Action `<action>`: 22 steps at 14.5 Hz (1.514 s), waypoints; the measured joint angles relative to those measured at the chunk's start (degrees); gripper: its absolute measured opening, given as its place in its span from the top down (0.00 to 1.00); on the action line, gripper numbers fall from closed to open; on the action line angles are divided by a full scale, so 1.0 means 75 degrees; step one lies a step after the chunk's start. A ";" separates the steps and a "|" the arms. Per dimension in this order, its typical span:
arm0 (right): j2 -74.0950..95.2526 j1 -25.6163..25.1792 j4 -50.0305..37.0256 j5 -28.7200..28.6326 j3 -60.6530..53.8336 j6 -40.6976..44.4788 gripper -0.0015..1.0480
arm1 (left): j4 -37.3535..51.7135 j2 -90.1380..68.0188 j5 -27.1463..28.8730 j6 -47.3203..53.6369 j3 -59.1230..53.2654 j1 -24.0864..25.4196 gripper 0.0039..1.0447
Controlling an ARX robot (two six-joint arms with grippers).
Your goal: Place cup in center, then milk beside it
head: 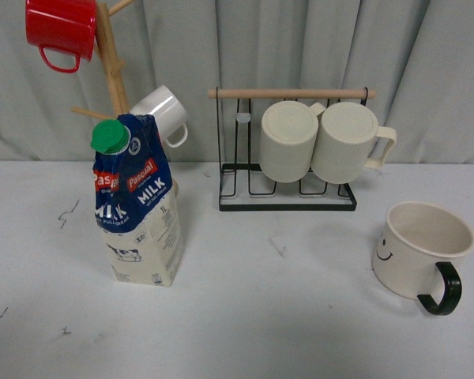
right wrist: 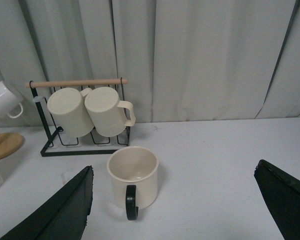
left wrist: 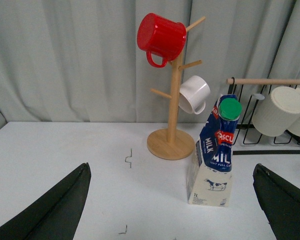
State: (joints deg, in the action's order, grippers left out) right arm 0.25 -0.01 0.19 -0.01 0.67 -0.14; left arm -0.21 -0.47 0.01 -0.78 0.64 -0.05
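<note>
**Cup on the right, milk on the left – both sets of fingers spread**

One cup [head: 417, 245] stands upright on the table [head: 261, 324], on the right side and nearer the robot than the wire rack [head: 288, 201]. Its mouth faces up. The dark loop handle points toward the robot and a little right, and the smiley face looks toward the table's middle.

One milk [head: 138, 205] carton stands on the left side, long axis vertical, just in front of the wooden mug tree [head: 110, 55]. Its folded blue top leans slightly left. The green cap sits at the upper left corner, and the "MILK" lettering faces the robot. Cup and milk are well apart, with bare table between them.

Four other mugs hang behind – two ribbed cream mugs [head: 288, 140] side by side on the rack's wire prongs, one red mug [head: 61, 28] and one white mug [head: 162, 110] on the tree.

The left fingers [left wrist: 60, 210] are spread wide and hold nothing, with the carton in view between them. The right fingers [right wrist: 65, 210] are likewise wide apart and empty, with the cup between them, its handle toward the camera.
</note>
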 joint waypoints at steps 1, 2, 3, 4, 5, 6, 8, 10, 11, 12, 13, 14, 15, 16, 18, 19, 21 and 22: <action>0.0000 0.0000 0.0003 0.0000 0.0000 0.0003 0.06 | 0.0000 0.0000 0.0000 0.0000 0.0000 0.0000 0.06; 0.0000 0.0000 0.0000 0.0000 0.0000 0.0003 0.06 | 0.0000 0.0000 0.0000 0.0000 0.0000 0.0000 0.06; 0.0000 0.0000 0.0003 0.0000 0.0000 0.0003 0.06 | 0.0000 0.0000 0.0000 0.0000 0.0000 0.0000 0.06; 0.0000 0.0000 0.0003 0.0000 0.0000 0.0003 0.06 | 0.0000 0.0000 0.0000 0.0000 0.0000 0.0000 0.06; 0.0000 0.0000 0.0003 0.0000 0.0000 0.0003 0.06 | 0.0000 0.0000 0.0000 0.0000 0.0000 0.0000 0.06; 0.0000 0.0000 0.0003 0.0000 0.0000 0.0003 0.06 | 0.0000 0.0000 0.0000 0.0000 0.0000 0.0000 0.06; 0.0000 0.0000 0.0003 0.0000 0.0000 0.0003 0.06 | 0.0000 0.0000 0.0000 0.0000 0.0000 0.0000 0.06; 0.0000 0.0000 0.0003 0.0000 0.0000 0.0003 0.06 | 0.0000 0.0000 0.0000 0.0000 0.0000 0.0000 0.06; 0.0000 0.0000 0.0003 0.0000 0.0000 0.0003 0.06 | 0.0000 0.0000 0.0000 0.0000 0.0000 0.0000 0.06; 0.0000 0.0000 0.0003 0.0000 0.0000 0.0003 0.06 | 0.0000 0.0000 0.0000 0.0000 0.0000 0.0000 0.06; 0.0000 0.0000 0.0003 0.0000 0.0000 0.0000 0.06 | 0.0000 0.0000 0.0000 0.0000 0.0000 0.0000 0.06; 0.0000 0.0000 0.0003 0.0000 0.0000 0.0003 0.06 | 0.0000 0.0000 0.0000 0.0000 0.0000 0.0000 0.06; 0.0000 0.0000 0.0003 0.0000 0.0000 0.0003 0.06 | 0.0000 0.0000 0.0000 0.0000 0.0000 0.0000 0.06; 0.0000 0.0000 0.0003 0.0000 0.0000 0.0000 0.06 | 0.0000 0.0000 0.0000 0.0000 0.0000 0.0000 0.06; 0.0029 0.0020 0.0163 0.0111 0.0020 0.0000 0.06 | 0.0000 0.0000 0.0000 0.0000 0.0000 0.0000 0.06; 0.1096 0.0321 0.1332 0.1154 0.0621 -0.0044 0.06 | 0.0000 0.0000 0.0009 0.0000 0.0000 0.0000 0.06; 0.3786 -0.0160 0.0536 0.1011 0.1941 -0.0032 0.06 | 0.0000 0.0000 0.0000 0.0000 0.0000 0.0006 0.06; 0.4730 -0.0323 0.0376 0.0545 0.2620 -0.0038 0.06 | 0.0003 0.0000 -0.0003 0.0000 0.0000 0.0006 0.06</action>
State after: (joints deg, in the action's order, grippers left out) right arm 35.73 -2.44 3.01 4.08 20.32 -0.43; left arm -0.19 -0.47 -0.01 -0.78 0.64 -0.01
